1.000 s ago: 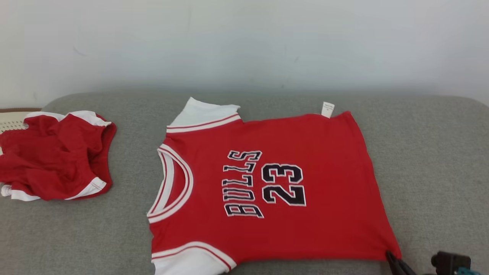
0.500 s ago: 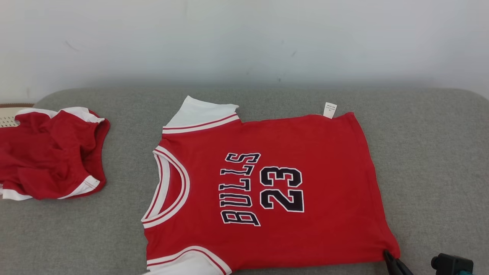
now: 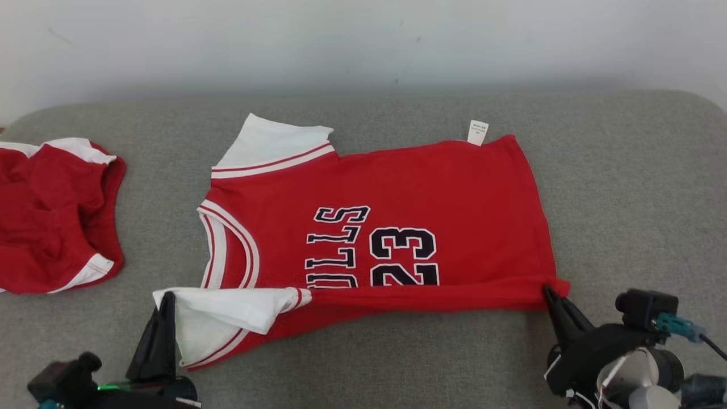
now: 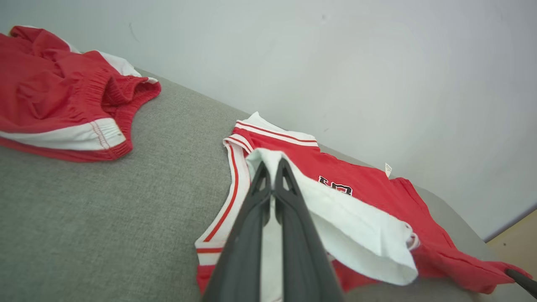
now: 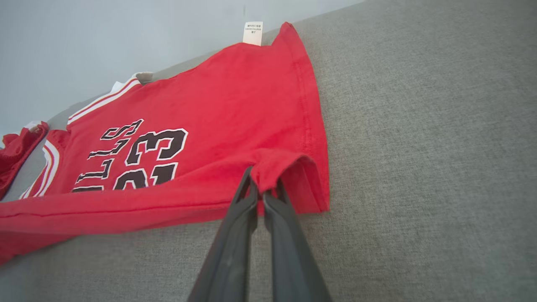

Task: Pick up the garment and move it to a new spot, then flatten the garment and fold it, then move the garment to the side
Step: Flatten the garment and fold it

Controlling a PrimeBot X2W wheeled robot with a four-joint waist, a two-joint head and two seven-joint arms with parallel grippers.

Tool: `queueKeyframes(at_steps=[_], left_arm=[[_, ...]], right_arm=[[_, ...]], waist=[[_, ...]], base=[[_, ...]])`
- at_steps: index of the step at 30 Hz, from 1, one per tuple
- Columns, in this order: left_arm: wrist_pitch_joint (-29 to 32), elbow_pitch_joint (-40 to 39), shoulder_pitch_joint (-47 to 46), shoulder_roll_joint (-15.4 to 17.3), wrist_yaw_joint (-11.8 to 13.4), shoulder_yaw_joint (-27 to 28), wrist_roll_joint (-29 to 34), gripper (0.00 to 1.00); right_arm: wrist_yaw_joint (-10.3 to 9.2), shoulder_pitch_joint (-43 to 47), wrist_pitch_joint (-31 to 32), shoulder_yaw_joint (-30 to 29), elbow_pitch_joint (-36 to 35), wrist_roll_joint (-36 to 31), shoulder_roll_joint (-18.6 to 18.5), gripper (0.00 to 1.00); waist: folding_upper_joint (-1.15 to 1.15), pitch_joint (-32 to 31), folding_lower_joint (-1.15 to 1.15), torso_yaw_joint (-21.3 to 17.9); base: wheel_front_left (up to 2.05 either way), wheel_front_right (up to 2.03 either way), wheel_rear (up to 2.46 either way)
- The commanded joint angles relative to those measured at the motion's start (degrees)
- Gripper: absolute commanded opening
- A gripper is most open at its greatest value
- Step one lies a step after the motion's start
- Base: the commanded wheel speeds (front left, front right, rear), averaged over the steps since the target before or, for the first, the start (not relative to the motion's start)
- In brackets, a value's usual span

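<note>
Red cotton jersey with white sleeves [image 3: 431, 182] looks light and limp. Left gripper [image 3: 168, 301] pinches its near sleeve [image 3: 227, 315], right gripper [image 3: 548, 291] its near hem corner [image 3: 560, 286], sensible holds.

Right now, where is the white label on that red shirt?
In the head view, the white label pokes out of the far edge of the red jersey, right of centre, onto the grey cushion.

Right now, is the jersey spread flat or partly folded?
Partly folded: the jersey has its near edge turned over, covering part of the lettering.
</note>
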Motion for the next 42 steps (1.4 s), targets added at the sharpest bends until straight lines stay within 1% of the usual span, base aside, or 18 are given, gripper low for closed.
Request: queueKeyframes(at_steps=[1, 4, 5, 11, 19, 20, 21, 22, 23, 27, 31, 38, 42], left_arm=[[0.8, 1.7, -1.8, 0.7, -0.5, -0.4, -0.4, 0.00], [1.8, 5.4, -5.9, 2.0, -1.2, -1.0, -0.5, 0.00], [1.8, 5.4, -5.9, 2.0, -1.2, -1.0, -0.5, 0.00], [1.7, 13.1, -12.6, 3.2, -2.1, -2.7, -0.7, 0.00], [0.1, 22.5, -19.3, 4.1, -2.7, -5.7, 0.0, 0.00], [-0.2, 23.3, -19.8, 4.1, -2.7, -6.2, -0.2, 0.00], [-0.6, 24.1, -20.2, 4.2, -2.6, -6.4, -0.1, 0.22], [-0.8, 24.9, -20.6, 4.3, -2.7, -6.7, -0.1, 0.97], [-1.2, 25.5, -21.0, 4.3, -2.7, -6.9, -0.2, 1.00], [-2.2, 25.8, -20.3, 4.4, -2.8, -6.8, 0.0, 1.00], [-2.5, 22.5, -17.0, 3.5, -2.8, -4.5, 1.0, 1.00], [-2.5, 16.0, -8.2, 1.2, -2.0, -1.2, 4.6, 1.00], [-2.5, 15.6, -5.5, -0.1, -2.1, -0.5, 5.8, 1.00]], right_arm=[[0.01, -1.6, 0.3, 0.3, 1.2, -0.4, 0.3, 0.00], [0.01, -5.0, 1.2, 0.3, 4.5, -1.3, 1.3, 0.00], [0.01, -5.0, 1.2, 0.3, 4.5, -1.3, 1.3, 0.00], [0.01, -10.7, 0.8, -0.7, 10.2, -2.3, 2.9, 0.00], [0.01, -16.0, -1.0, 0.1, 16.8, -3.1, 4.0, 0.00], [0.01, -16.5, -1.7, 0.3, 17.3, -3.4, 4.0, 0.04], [0.01, -16.8, -2.6, 0.7, 17.6, -3.5, 3.8, 0.46], [0.01, -17.0, -3.2, 0.7, 18.2, -3.2, 3.8, 0.93], [0.01, -17.1, -4.2, 1.0, 18.4, -3.9, 3.4, 1.00], [0.01, -16.7, -8.2, 0.7, 19.1, -4.4, 2.9, 1.00], [0.01, -14.3, -10.9, 0.4, 18.5, -3.9, 1.9, 1.00], [0.01, -10.1, -11.0, -0.2, 16.7, -5.6, 0.0, 1.00], [0.01, -9.2, -10.2, -0.3, 16.0, -7.1, -0.5, 1.00]], waist=[[-0.01, 1.3, -0.01, -1.3], [-0.01, 2.2, -0.01, -1.9], [-0.01, 2.2, -0.01, -1.9], [-0.01, 3.5, -0.01, -2.5], [-0.01, 3.8, -0.01, -2.9], [-0.01, 3.7, -0.01, -2.9], [-0.01, 3.6, -0.01, -2.8], [-0.01, 3.5, -0.01, -2.8], [-0.01, 3.3, -0.01, -2.7], [-0.01, 2.6, -0.01, -2.3], [-0.01, 1.8, -0.01, -1.8], [-0.01, 1.5, -0.01, -0.8], [-0.01, 2.5, -0.01, -0.2]], base=[[0.00, 0.00, 0.00], [0.00, 0.00, 0.00], [0.00, 0.00, 0.00], [0.00, 0.00, 0.00], [0.00, 0.00, 0.00], [0.00, 0.00, 0.00], [0.00, 0.00, 0.00], [0.00, 0.00, 0.00], [0.00, 0.00, 0.00], [0.00, 0.00, 0.00], [0.00, 0.00, 0.00], [0.00, 0.00, 0.00], [0.00, 0.00, 0.00]])
